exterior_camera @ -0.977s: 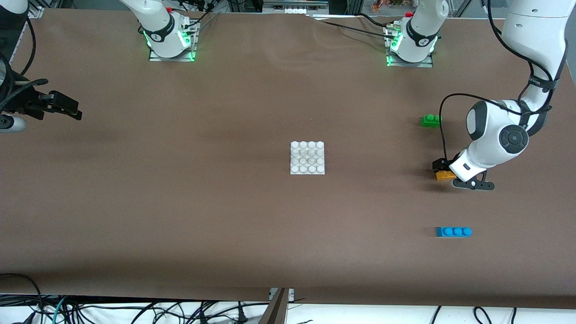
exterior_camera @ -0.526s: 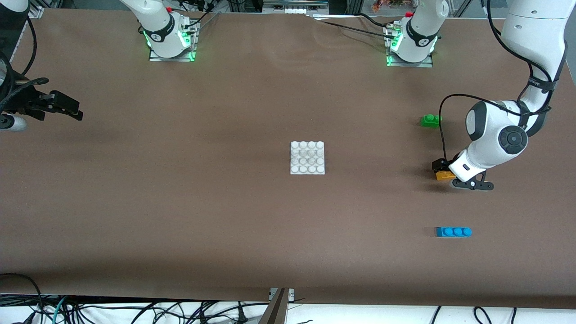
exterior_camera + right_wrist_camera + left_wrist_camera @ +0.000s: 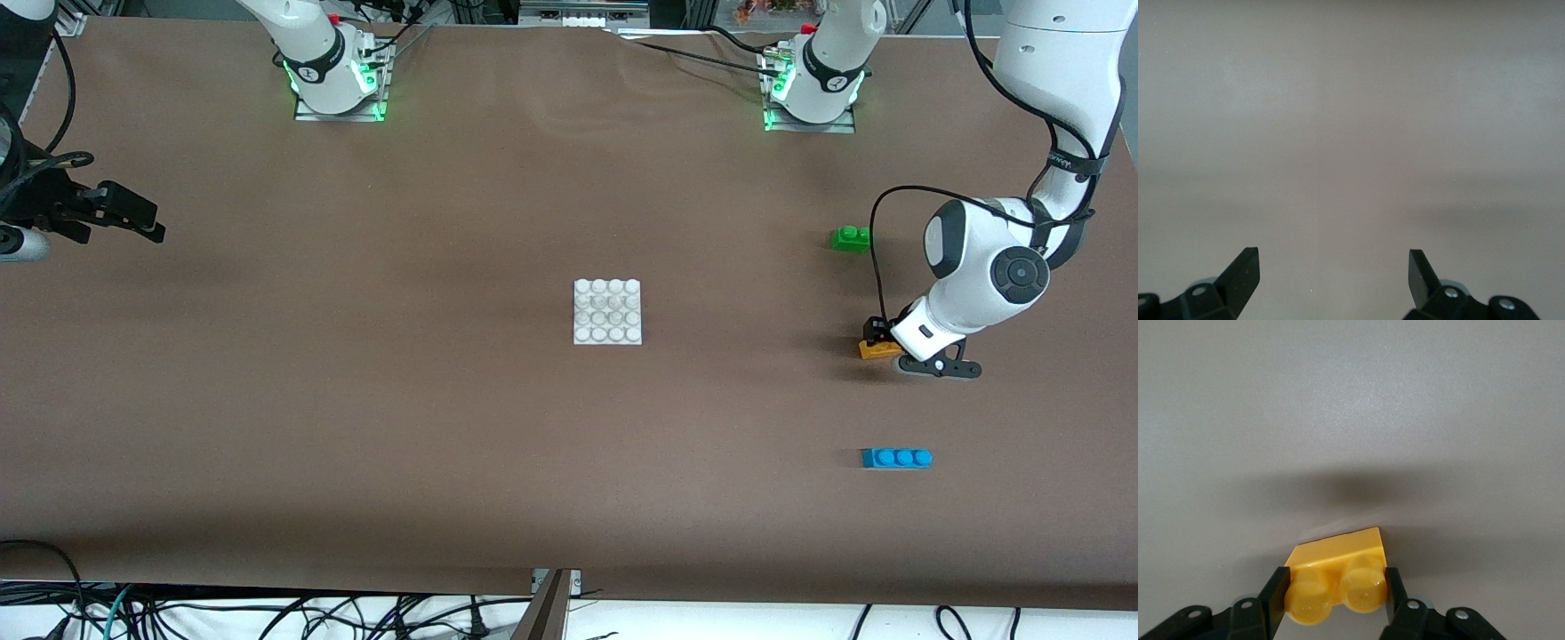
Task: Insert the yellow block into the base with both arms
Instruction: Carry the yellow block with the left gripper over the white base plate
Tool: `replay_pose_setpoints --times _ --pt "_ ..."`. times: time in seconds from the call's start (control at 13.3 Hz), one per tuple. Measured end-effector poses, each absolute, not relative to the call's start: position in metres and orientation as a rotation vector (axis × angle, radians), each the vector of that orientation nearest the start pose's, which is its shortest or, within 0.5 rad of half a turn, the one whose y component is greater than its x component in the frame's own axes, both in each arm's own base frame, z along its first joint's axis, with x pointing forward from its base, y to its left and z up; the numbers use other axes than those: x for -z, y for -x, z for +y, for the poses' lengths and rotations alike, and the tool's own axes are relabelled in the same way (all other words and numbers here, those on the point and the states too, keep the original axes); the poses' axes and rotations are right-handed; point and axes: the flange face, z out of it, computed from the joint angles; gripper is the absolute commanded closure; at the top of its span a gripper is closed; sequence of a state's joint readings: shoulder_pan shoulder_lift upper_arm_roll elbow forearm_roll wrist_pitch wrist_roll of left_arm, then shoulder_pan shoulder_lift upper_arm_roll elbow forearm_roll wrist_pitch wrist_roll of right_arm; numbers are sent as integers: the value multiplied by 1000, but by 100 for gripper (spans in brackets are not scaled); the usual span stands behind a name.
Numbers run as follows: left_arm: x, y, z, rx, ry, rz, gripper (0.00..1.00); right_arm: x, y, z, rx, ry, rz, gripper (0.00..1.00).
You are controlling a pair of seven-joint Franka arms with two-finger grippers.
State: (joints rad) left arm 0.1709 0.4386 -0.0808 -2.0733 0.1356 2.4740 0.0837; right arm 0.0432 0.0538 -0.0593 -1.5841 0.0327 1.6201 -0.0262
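The yellow block [image 3: 878, 350] lies on the brown table toward the left arm's end, slightly tilted. My left gripper [image 3: 880, 341] is down at it and shut on it. In the left wrist view the two black fingers [image 3: 1277, 590] press the block [image 3: 1338, 567] from both sides, and my left gripper [image 3: 1335, 585] shows its two studs between them. The white studded base [image 3: 607, 311] sits at the table's middle, apart from both grippers. My right gripper [image 3: 151, 222] waits open and empty at the right arm's end; the right wrist view shows it [image 3: 1333, 263] over bare table.
A green two-stud brick [image 3: 851, 238] lies farther from the front camera than the yellow block. A blue three-stud brick [image 3: 896, 458] lies nearer to that camera. The two arm bases stand along the table's back edge.
My left hand has shifted slightly toward the left arm's end, and the yellow block between its fingers has tilted a little. The right gripper has barely moved.
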Motion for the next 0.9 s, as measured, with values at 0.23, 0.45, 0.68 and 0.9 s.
replay_pose_setpoints --times 0.23,0.45,0.68,0.9 --pt "-231 -597 55 -79 3087 141 80 -592 -574 -5 -25 3109 -13 1" --pt "-278 -624 36 -138 3085 179 80 -592 -574 -1 -24 3108 -24 1" --pt "-323 -642 -37 -123 3106 251 77 -593 -574 3 -24 3107 -33 1" --pt "-340 -633 -139 -112 3138 263 77 -592 -574 3 -24 3107 -33 1"
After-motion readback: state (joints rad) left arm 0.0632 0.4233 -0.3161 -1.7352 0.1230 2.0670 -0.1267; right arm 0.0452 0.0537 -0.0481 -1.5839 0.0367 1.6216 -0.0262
